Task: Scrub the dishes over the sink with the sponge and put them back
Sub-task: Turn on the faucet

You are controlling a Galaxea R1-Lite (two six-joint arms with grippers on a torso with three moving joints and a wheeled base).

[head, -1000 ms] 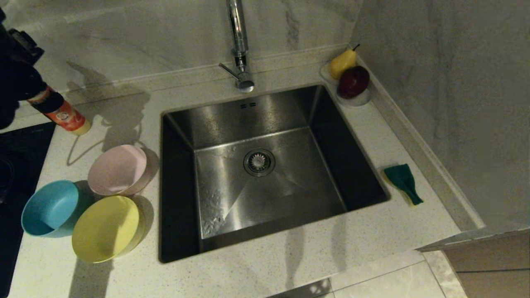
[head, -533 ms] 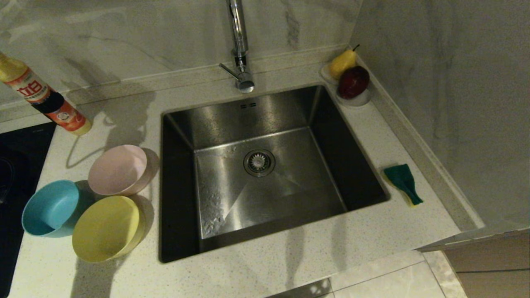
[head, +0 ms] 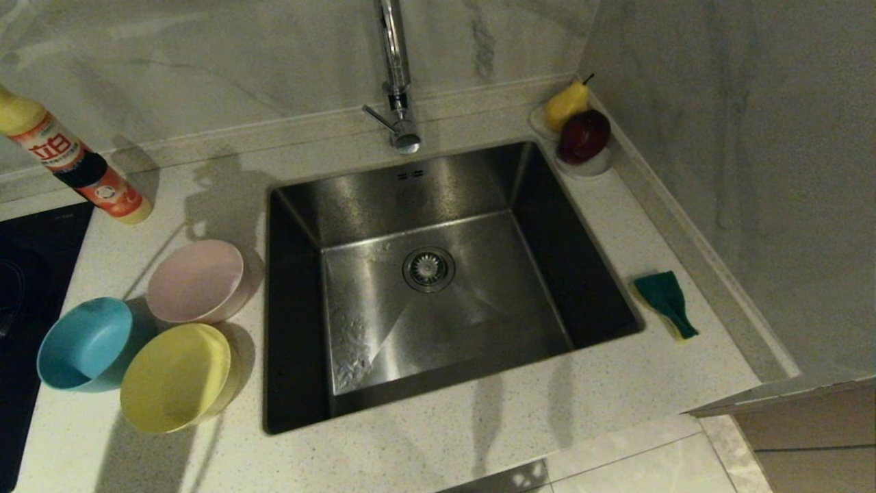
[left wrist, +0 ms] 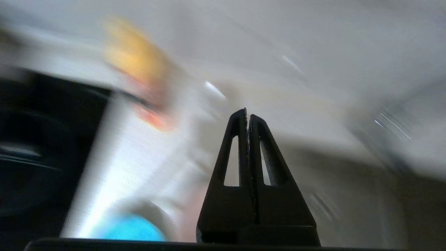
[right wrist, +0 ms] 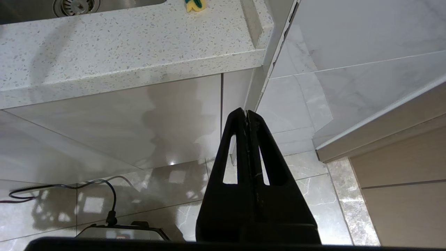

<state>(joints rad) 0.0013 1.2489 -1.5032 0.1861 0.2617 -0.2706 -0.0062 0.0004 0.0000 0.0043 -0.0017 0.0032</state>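
Three bowls stand on the counter left of the sink (head: 479, 185): a pink bowl (head: 197, 281), a blue bowl (head: 85, 342) and a yellow bowl (head: 175, 376). The green-topped sponge (head: 665, 302) lies on the counter right of the sink; its yellow edge (right wrist: 195, 5) also shows in the right wrist view. Neither arm appears in the head view. My left gripper (left wrist: 247, 112) is shut and empty, up in the air, pointing toward the back wall. My right gripper (right wrist: 246, 112) is shut and empty, parked below the counter edge over the floor.
A dish-soap bottle (head: 75, 168) leans at the back left, beside a black hob (head: 27, 287). The tap (head: 397, 75) rises behind the sink. A pear (head: 567, 103) and a dark red apple (head: 584, 135) sit on a small dish at the back right corner.
My left arm has pulled away from the soap bottle and left the head view. The bottle stands free at the back left. Bowls and sponge have not moved.
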